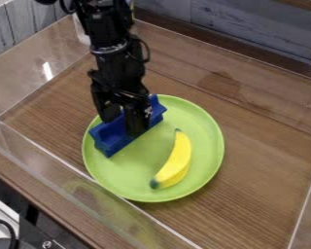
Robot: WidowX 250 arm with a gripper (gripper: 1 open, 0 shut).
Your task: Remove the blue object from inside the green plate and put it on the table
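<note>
Camera view shows my tool [129,121] spread wide, straddling the blue object [120,135] at half past ten inside the green plate [204,156], so I judge grasping is underway: next close, lift, then clear toward bare worktop [249,88].

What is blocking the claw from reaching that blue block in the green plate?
Nothing visible. The gripper hangs open right over the blue block, its fingers straddling it. The banana lies apart on the green plate.

Single high, near, oblique view over the table [249,88]
</note>
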